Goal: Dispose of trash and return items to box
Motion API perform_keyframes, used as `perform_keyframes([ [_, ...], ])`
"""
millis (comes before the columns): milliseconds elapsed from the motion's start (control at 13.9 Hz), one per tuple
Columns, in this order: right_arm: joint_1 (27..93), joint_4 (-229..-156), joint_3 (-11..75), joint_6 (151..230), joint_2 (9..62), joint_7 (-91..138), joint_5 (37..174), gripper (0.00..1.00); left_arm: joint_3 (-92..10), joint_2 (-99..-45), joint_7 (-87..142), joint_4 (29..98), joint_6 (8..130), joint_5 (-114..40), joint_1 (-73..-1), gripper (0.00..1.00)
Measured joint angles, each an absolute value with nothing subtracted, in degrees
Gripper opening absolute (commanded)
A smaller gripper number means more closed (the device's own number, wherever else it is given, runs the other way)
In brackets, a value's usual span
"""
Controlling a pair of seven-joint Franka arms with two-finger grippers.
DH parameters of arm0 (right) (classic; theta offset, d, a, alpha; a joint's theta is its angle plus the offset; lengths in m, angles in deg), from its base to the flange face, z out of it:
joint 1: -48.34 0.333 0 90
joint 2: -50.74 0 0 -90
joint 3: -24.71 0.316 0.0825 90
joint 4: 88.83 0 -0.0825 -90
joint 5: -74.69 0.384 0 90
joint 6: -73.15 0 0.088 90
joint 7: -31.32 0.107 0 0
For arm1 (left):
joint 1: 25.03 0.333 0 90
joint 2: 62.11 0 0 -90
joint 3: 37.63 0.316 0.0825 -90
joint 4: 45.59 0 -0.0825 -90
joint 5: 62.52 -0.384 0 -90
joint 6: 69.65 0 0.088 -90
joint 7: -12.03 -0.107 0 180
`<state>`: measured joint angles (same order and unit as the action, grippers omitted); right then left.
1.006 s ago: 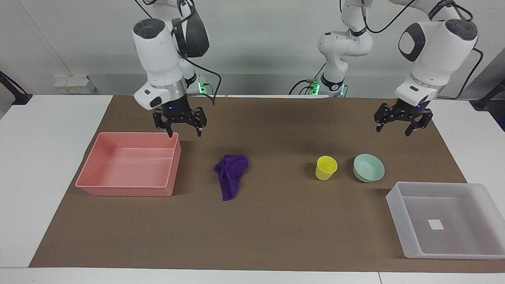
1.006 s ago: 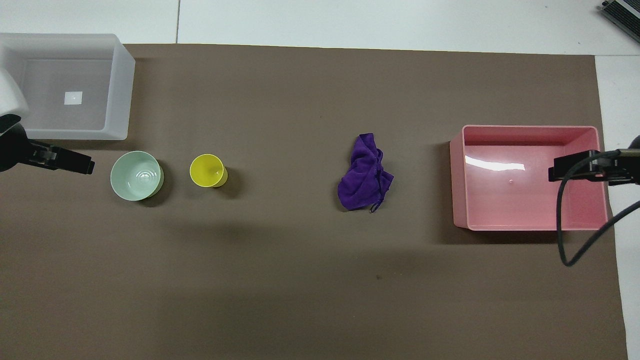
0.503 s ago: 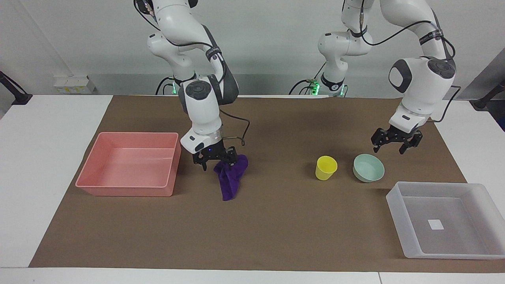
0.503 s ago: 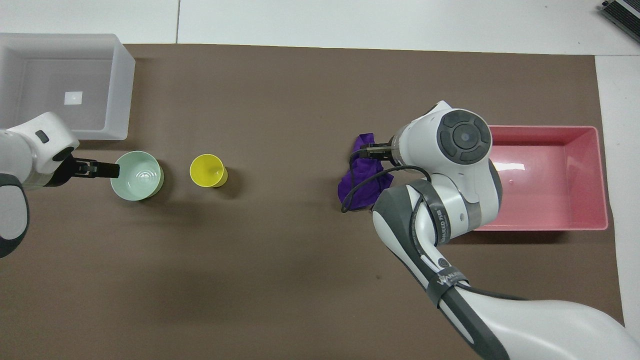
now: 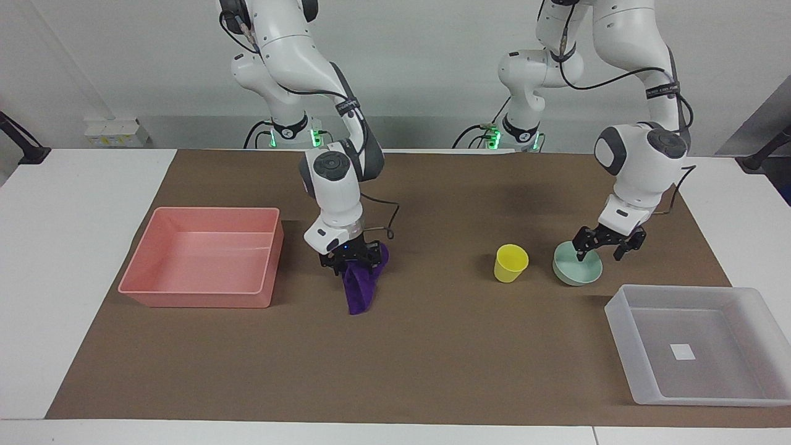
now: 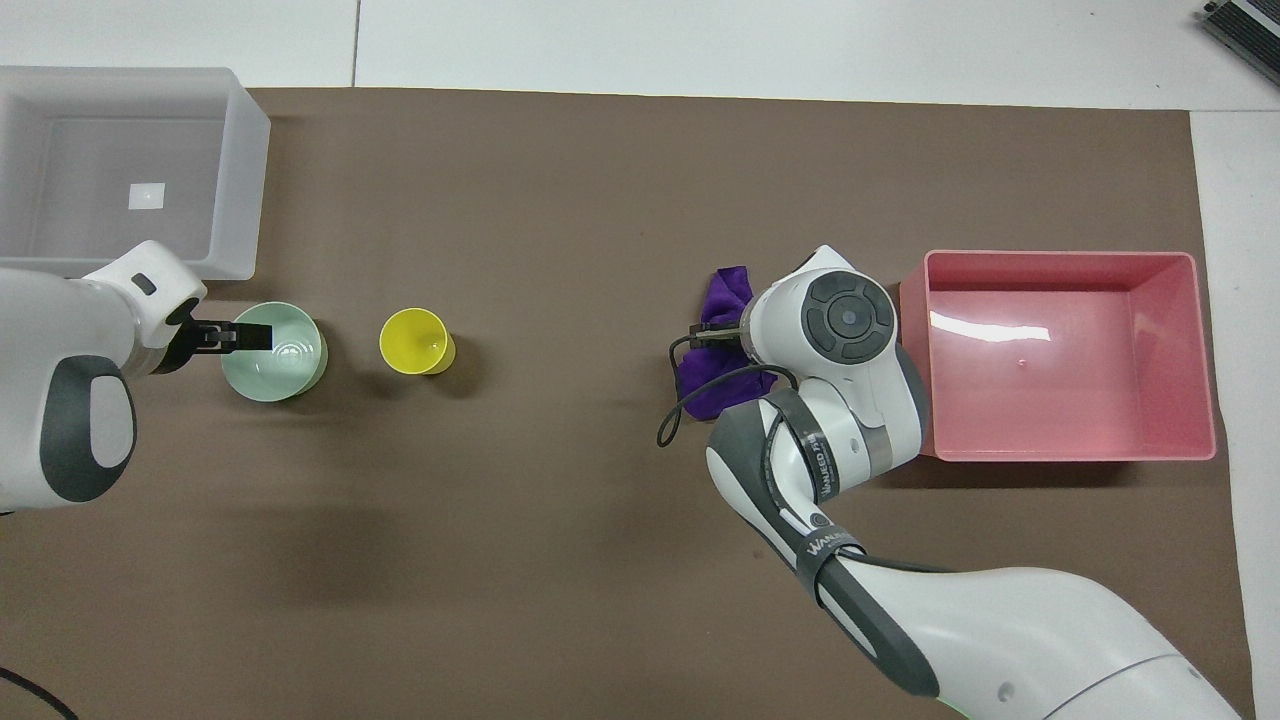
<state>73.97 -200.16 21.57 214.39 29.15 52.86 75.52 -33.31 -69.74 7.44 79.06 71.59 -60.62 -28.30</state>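
The right gripper (image 5: 351, 260) is down on the crumpled deep-purple cloth rag (image 5: 361, 284), its finger state unreadable; the left gripper (image 5: 600, 250), fingers spread, straddles the shallow mint-green bowl's (image 5: 578, 267) rim, beside the yellow plastic cup (image 5: 510, 262).

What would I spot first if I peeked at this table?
Probably the right claw pressed down into the crumpled deep-purple cloth rag, beside the big pink rectangular plastic tray. Then the left claw, open, straddling the rim of the shallow pale mint-green bowl, next to the small yellow plastic cup.
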Motion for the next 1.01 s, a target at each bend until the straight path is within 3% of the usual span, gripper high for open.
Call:
perform_keyframes([
  [72,73.9,-200.3,21.6,214.4,29.1,53.0,75.6,0.0,-33.3,-70.6,7.5,79.1,72.1,-60.0,-28.3,1.0],
  [144,73.9,-200.4,21.6,214.4,29.2,53.6,75.6,0.0,-33.3,-71.3,7.5,79.1,72.5,-59.4,-28.3,0.87],
  [287,74.0,-200.4,21.6,214.4,29.2,56.1,75.6,0.0,-33.3,-72.1,7.6,79.1,72.7,-58.8,-28.3,0.0],
  [647,74.0,-199.6,21.6,212.2,31.5,59.0,75.6,0.0,-33.3,-72.2,7.8,79.3,72.4,-58.7,-28.2,0.0],
  [1006,74.0,-194.0,21.5,198.9,40.2,63.8,75.5,0.0,-33.4,-68.4,7.9,76.7,66.7,-58.2,-28.1,0.0],
])
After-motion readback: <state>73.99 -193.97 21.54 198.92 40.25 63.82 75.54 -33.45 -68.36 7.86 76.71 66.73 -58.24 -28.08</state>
